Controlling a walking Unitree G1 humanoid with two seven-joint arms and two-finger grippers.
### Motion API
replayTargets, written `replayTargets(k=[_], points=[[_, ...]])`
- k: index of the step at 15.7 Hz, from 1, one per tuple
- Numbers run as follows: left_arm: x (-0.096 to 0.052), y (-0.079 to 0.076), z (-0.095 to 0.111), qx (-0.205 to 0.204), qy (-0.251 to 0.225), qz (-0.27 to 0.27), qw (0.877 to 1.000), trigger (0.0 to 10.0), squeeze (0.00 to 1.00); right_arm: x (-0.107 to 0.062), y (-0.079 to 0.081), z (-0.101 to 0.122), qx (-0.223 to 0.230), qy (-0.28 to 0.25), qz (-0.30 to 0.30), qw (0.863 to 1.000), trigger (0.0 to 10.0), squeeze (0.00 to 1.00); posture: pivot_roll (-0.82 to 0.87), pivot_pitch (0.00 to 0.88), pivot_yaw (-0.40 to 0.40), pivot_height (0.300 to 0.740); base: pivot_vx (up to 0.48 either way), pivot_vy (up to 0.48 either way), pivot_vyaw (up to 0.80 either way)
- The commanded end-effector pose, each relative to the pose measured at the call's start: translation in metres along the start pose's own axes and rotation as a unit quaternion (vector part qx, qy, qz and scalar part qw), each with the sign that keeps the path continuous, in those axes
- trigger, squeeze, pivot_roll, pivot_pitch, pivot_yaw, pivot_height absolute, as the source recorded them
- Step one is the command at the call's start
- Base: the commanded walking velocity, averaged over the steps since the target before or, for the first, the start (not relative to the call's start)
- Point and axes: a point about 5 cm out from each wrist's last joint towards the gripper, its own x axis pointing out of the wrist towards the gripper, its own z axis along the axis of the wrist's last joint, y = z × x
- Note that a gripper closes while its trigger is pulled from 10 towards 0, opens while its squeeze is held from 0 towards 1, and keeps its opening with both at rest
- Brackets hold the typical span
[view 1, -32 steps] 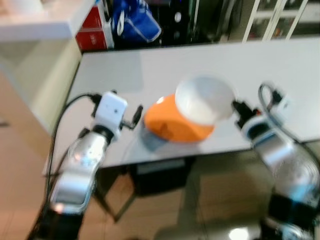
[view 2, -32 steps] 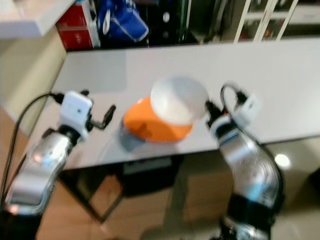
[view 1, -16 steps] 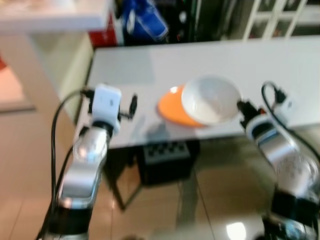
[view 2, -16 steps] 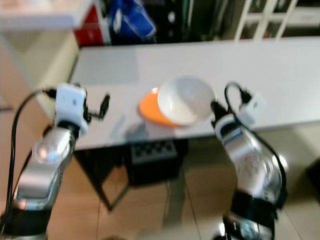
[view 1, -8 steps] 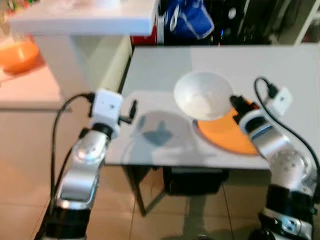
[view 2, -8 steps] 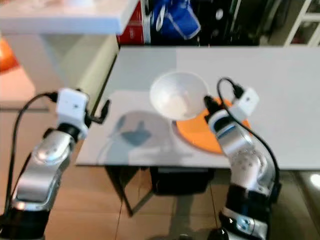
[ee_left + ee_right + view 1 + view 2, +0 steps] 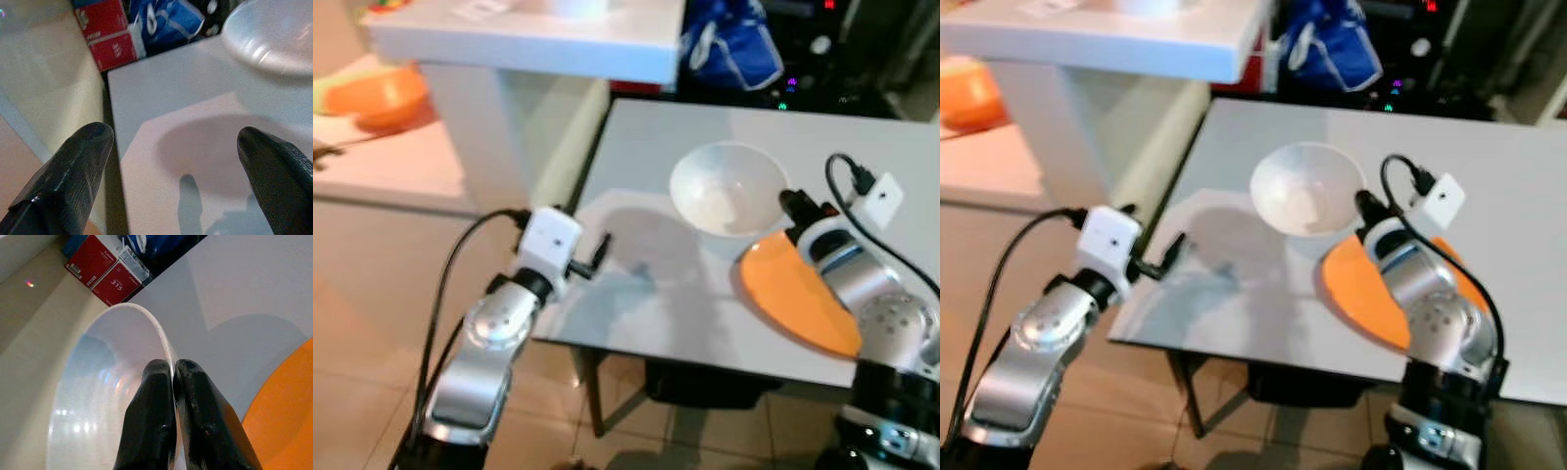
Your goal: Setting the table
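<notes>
Right wrist view, and the right gripper (image 7: 172, 369) has its two black fingers pinched tight on the rim of the white bowl (image 7: 98, 406), one finger inside, one outside. From the head camera, the bowl (image 7: 726, 188) is held over the grey table (image 7: 862, 157), above the near middle part of it, tilted a little toward the robot, and whether its base touches the tabletop I cannot tell. Just beside it, on the robot's right, lies the orange plate (image 7: 798, 294), flat on the table near the front edge, partly under the right forearm. Over on the left, the left gripper (image 7: 598, 257) hangs above the table's near left corner, fingers spread wide apart with nothing between them; the left wrist view looks between those fingers (image 7: 68, 176) at bare tabletop and the bowl's shadow. Beyond the table's far edge sit a blue bag (image 7: 729, 49) and red boxes (image 7: 105, 271). Off to the left stands a white counter (image 7: 538, 39), with an orange bowl (image 7: 382, 98) on a lower surface beside it.
</notes>
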Motion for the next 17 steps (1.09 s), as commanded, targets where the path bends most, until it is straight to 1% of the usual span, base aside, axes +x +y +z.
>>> replayTargets(k=[1, 3, 5, 6, 7, 9, 11, 13, 14, 16, 17], points=[[-0.002, -0.007, 0.007, 0.007, -0.016, -0.029, 0.999, 10.0, 0.00, -0.001, 0.003, 0.012, 0.002, -0.017, 0.012, 1.000, 10.0, 0.00, -0.06, 0.000, -0.009, 0.740, 0.000, 0.000, 0.00], [-0.002, -0.006, 0.009, 0.010, -0.015, -0.035, 0.999, 10.0, 0.00, 0.002, 0.001, 0.018, 0.005, -0.023, 0.012, 1.000, 10.0, 0.00, -0.07, 0.000, 0.002, 0.740, 0.000, 0.000, 0.00], [-0.002, -0.005, 0.009, 0.008, -0.016, -0.038, 0.999, 10.0, 0.00, 0.007, 0.000, 0.016, 0.003, -0.023, 0.013, 1.000, 10.0, 0.00, -0.09, 0.000, 0.022, 0.740, 0.000, 0.000, 0.00], [-0.002, -0.005, 0.006, 0.008, -0.013, -0.043, 0.999, 10.0, 0.00, 0.013, -0.002, 0.014, 0.002, -0.019, 0.010, 1.000, 10.0, 0.00, -0.09, 0.000, 0.024, 0.740, 0.000, 0.000, 0.00], [-0.002, -0.005, 0.006, 0.010, -0.012, -0.047, 0.999, 10.0, 0.00, 0.017, -0.004, 0.012, 0.010, -0.011, 0.014, 1.000, 10.0, 0.00, -0.09, 0.000, 0.022, 0.740, 0.000, 0.000, 0.00], [-0.001, -0.005, 0.010, 0.001, -0.018, -0.042, 0.999, 10.0, 0.00, 0.034, -0.010, 0.016, 0.035, -0.013, -0.005, 0.999, 10.0, 0.00, -0.08, 0.000, 0.009, 0.740, 0.000, 0.000, 0.00], [-0.005, -0.006, 0.013, -0.009, -0.028, -0.053, 0.998, 10.0, 0.00, 0.048, -0.004, 0.015, 0.041, -0.010, 0.004, 0.999, 10.0, 0.00, -0.05, 0.000, -0.016, 0.740, 0.000, 0.000, 0.00], [-0.008, -0.009, 0.014, -0.012, -0.031, -0.065, 0.997, 10.0, 0.00, 0.060, 0.002, 0.012, 0.058, -0.001, 0.017, 0.998, 10.0, 0.00, -0.01, 0.000, -0.020, 0.740, 0.000, 0.000, 0.00], [-0.009, -0.010, 0.022, -0.026, -0.047, -0.067, 0.996, 10.0, 0.00, 0.069, 0.009, 0.010, 0.059, 0.003, 0.027, 0.998, 10.0, 0.00, 0.01, 0.000, -0.041, 0.740, 0.000, 0.000, 0.00], [-0.012, -0.005, 0.021, -0.021, -0.048, -0.063, 0.997, 10.0, 0.00, 0.074, 0.010, 0.006, 0.060, 0.006, 0.025, 0.998, 10.0, 0.00, 0.02, 0.000, -0.036, 0.740, 0.000, 0.000, 0.00], [-0.016, -0.008, 0.025, -0.044, -0.057, -0.084, 0.994, 10.0, 0.00, 0.077, 0.008, 0.001, 0.051, 0.009, 0.012, 0.999, 10.0, 0.00, 0.03, 0.000, -0.031, 0.740, 0.000, 0.000, 0.00]])
